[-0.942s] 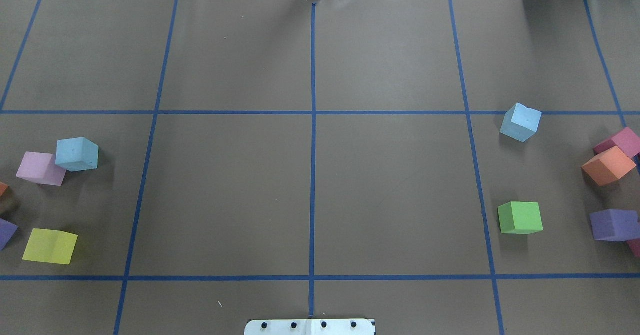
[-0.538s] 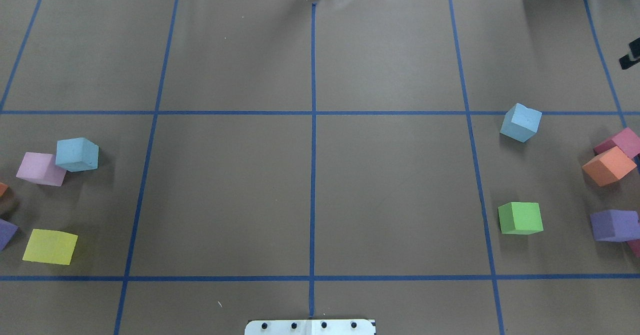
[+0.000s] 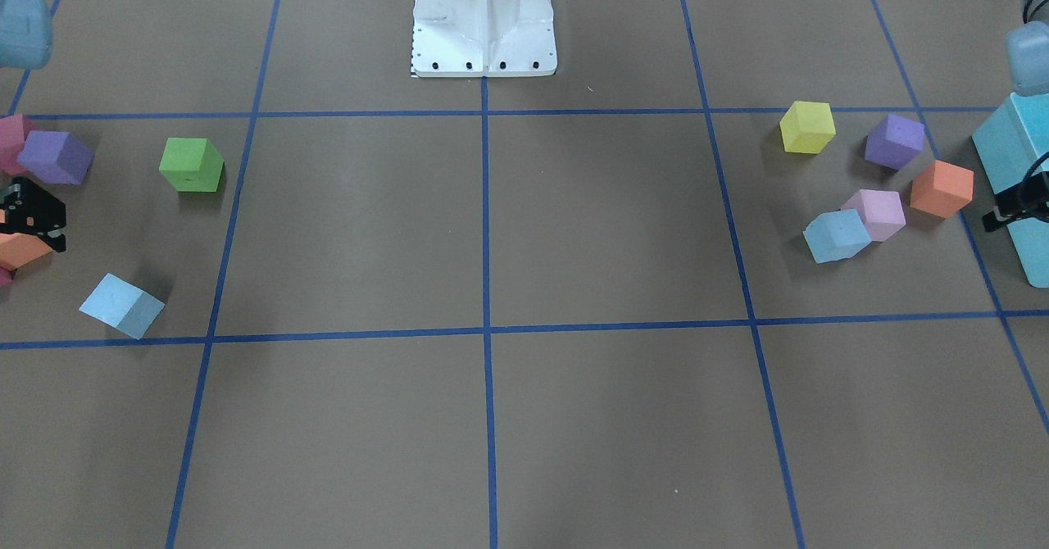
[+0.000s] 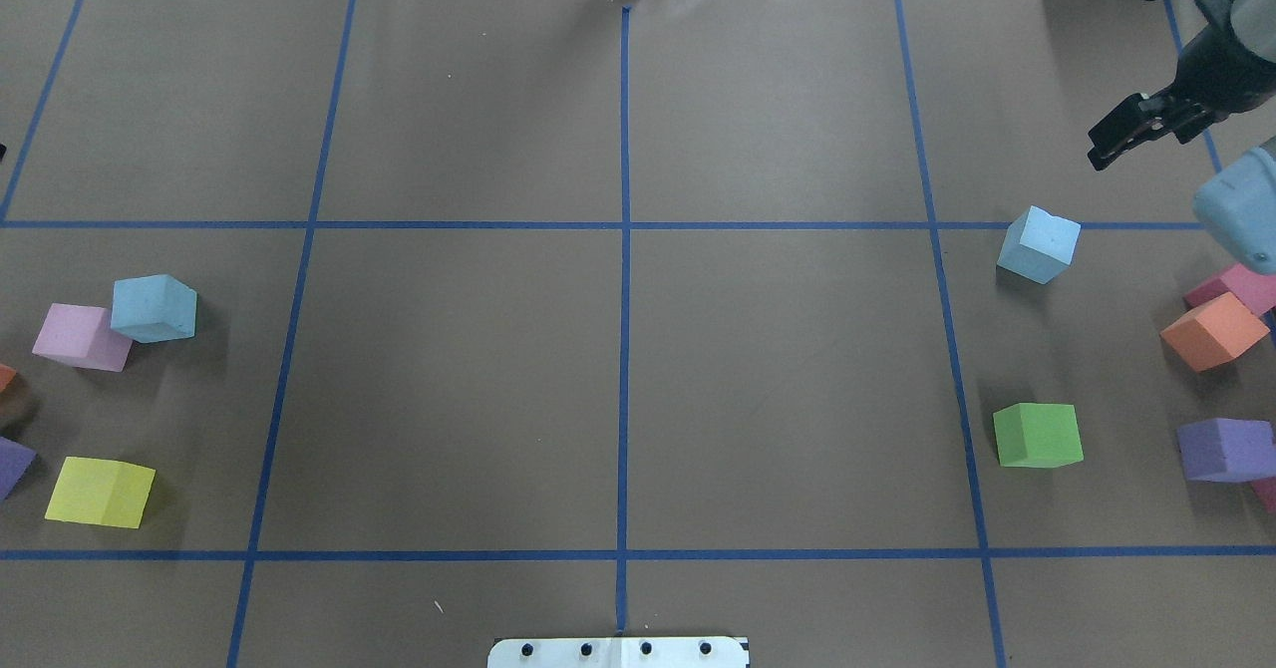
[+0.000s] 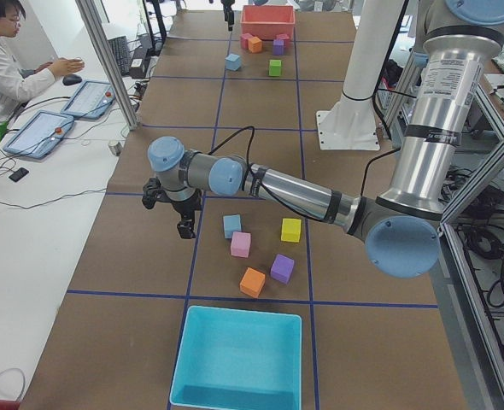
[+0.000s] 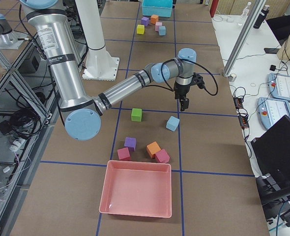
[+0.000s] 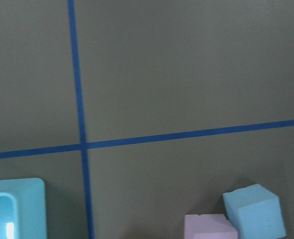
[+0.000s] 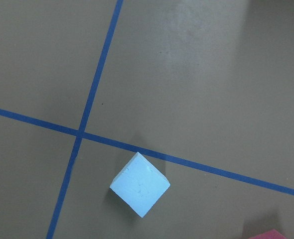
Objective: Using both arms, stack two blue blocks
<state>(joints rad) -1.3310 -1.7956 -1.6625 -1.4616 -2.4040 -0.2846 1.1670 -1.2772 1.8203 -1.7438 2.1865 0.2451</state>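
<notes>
Blue left blk [image 4: 153,307] at tabletop [image 4: 778,369] 9 o'clock touching pink cube [image 4: 82,337], blue right blk [image 4: 1039,243] at 3; approach step, right claw [image 4: 1102,153] hovers at its 1 o'clock, left claw [image 5: 186,231] near its blk, open/closed can't tell; nxt descend+grip.

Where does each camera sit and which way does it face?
Overhead: behind the robot, facing forward; right end effector top right.
Front-facing: across the table, facing the white base; right end effector at left edge.
Left side: table's left end, looking along it; left arm near.
Right side: opposite end; right arm near.
Left wrist: down on a blue block beside a pink block; no body.
Right wrist: down on the other blue block; no body.
Shared: overhead and front-facing show both blue blocks.
</notes>
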